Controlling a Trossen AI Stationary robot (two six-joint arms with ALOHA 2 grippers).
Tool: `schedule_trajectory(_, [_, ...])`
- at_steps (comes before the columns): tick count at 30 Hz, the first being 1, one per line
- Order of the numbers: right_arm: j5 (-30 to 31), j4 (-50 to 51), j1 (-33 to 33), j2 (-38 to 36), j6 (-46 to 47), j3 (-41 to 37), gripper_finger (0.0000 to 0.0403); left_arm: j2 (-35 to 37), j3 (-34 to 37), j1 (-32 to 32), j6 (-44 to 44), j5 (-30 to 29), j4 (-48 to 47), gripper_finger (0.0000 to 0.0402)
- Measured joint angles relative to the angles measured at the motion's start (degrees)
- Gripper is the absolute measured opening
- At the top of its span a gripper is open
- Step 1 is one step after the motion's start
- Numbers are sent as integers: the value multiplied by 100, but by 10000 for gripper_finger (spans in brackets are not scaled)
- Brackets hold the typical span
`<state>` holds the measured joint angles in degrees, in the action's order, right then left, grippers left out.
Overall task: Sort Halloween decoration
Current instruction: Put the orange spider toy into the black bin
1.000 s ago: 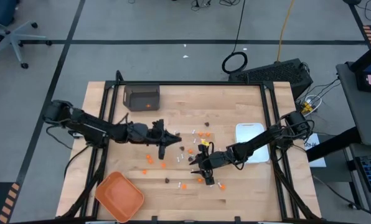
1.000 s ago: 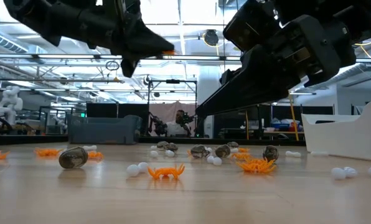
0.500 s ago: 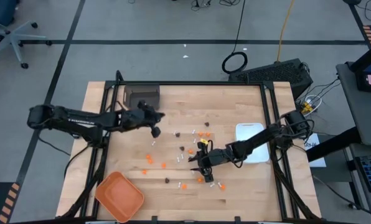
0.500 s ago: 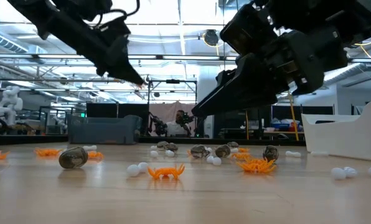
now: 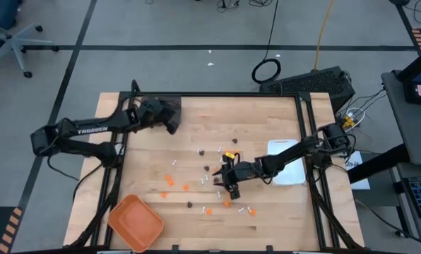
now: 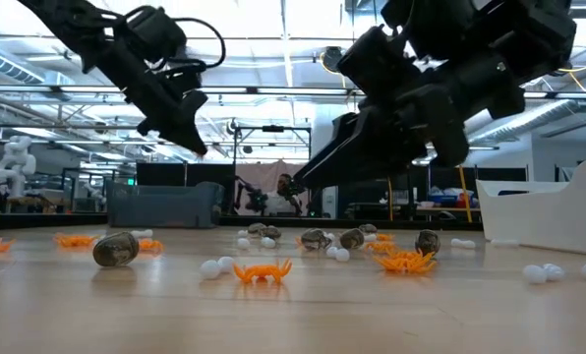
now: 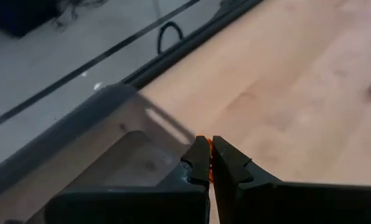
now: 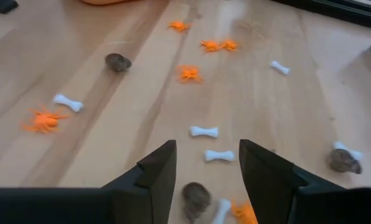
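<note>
the halloween decoration (image 5: 212,176) lies scattered over the middle of the bench (image 5: 267,127): orange bits (image 8: 43,119), dark brown-black bits (image 8: 117,61) and small white sticks (image 8: 204,131), still mixed. we see one orange sliver (image 7: 209,167) pinched between the closed fingers of the left tool (image 7: 209,158), which hangs over the rim of a dark bin (image 5: 161,111) at the bench's far left corner; we judge this a drop not yet made. the right tool (image 8: 204,165) hovers open, jaws apart, above a dark bit (image 8: 196,198) in the cluster, holding nothing. we judge the sorting barely begun: dozens of pieces remain loose, the orange tray (image 5: 135,222) at the near left corner looks empty, and the white rectangular dish (image 5: 285,159) at the right shows nothing inside. the bench is pale wood in a dark frame; beyond it lies a taped grey floor and a lit workshop with shelving.
</note>
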<state>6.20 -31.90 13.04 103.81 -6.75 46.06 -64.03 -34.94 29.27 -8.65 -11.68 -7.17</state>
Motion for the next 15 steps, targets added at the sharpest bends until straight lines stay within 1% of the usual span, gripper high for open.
schedule_trajectory(3, [-2, 0, -103, 1, -63, -2, 160, -47, -7, 441, -51, 395, 1, 1])
schedule_trajectory(6, [-2, 0, -184, 2, -145, -2, 160, -206, -7, 800, -142, 569, -74, 1])
schedule_trajectory(10, [-5, 0, -252, 2, -130, -2, 160, -528, -7, 1104, -148, 610, -237, 1])
schedule_trajectory(15, [-26, 2, -252, 2, -44, -2, 160, -896, -7, 1206, -150, 614, -254, 1])
